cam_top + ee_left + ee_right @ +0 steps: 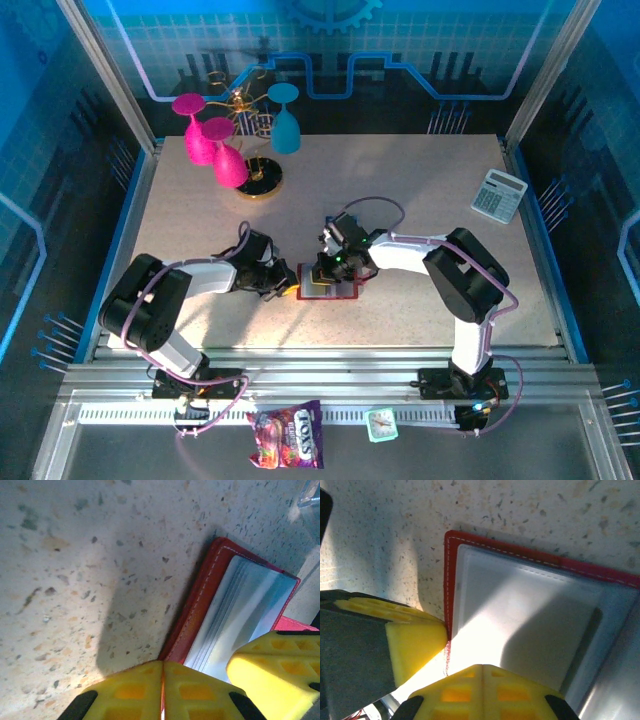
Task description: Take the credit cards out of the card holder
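card holder [197, 605], red edge in left jaws, right jaws closed beside

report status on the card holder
Left gripper jaws shut on card holder edge. Right gripper jaws shut at grey pocket. Holder lies open. Nothing blocking.

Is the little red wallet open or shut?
Open. The red card holder lies spread flat on the table, with its grey inner pockets facing up.
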